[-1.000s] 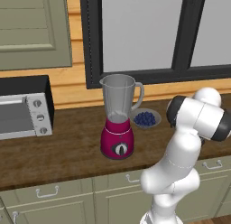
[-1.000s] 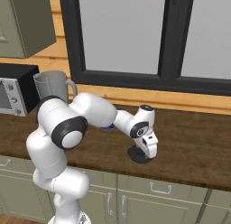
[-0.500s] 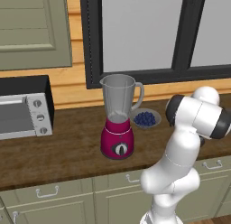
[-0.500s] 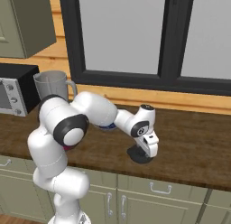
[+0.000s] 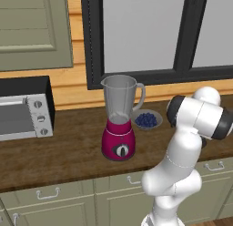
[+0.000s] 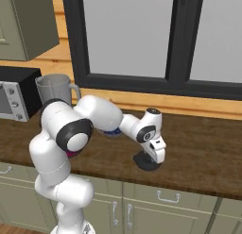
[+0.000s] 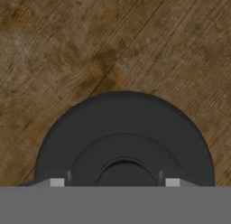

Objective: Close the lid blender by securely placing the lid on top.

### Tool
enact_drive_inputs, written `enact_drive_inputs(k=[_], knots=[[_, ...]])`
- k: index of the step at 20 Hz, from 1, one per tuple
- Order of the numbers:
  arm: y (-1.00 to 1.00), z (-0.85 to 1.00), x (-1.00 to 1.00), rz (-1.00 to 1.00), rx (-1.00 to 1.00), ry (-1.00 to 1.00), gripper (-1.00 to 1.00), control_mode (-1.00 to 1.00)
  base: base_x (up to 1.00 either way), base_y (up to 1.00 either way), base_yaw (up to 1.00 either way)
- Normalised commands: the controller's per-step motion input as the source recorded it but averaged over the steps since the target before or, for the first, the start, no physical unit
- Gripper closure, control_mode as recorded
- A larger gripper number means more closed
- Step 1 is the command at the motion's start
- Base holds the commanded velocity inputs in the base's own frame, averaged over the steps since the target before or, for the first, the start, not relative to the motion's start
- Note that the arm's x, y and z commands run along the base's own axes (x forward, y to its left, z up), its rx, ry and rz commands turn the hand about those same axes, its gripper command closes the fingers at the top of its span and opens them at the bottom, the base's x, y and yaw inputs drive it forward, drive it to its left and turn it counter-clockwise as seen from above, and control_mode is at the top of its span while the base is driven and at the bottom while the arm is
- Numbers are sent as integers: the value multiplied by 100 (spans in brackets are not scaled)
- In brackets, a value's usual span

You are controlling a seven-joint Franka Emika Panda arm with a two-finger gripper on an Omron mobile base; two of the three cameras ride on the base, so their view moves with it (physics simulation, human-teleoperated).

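Observation:
The blender (image 5: 119, 129) stands on the wooden counter, with a magenta base, a black dial and a clear grey jar open at the top; its jar (image 6: 56, 89) also shows behind my arm. The lid (image 6: 145, 161), a flat black disc, lies on the counter far to the blender's right. My gripper (image 6: 152, 157) points down right over it. In the hand view the lid (image 7: 124, 128) is very close, and my gripper (image 7: 115, 182) is open, its fingertips (image 7: 57, 182) standing wide on either side of the lid's raised centre knob, not touching it.
A small bowl of blueberries (image 5: 146, 119) sits just right of the blender. A toaster oven (image 5: 22, 110) stands at the counter's left end. A dark-framed window (image 6: 142, 39) runs along the wall behind, and bare wood (image 6: 203, 148) lies right of the lid.
My hand has risen very slightly above the lid. The blender, the bowl and the lid have not moved.

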Motion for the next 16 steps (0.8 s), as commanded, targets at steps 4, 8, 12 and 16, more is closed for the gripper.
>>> enact_drive_inputs(k=[4,8,12,16], knots=[[0,0,0,0,0,0,100,-100,0,0,0],[0,0,0,0,0,0,100,-100,0,0,0],[0,0,-11,0,0,-1,100,-100,0,0,0],[3,30,-23,-1,0,-21,100,-100,0,0,0]])
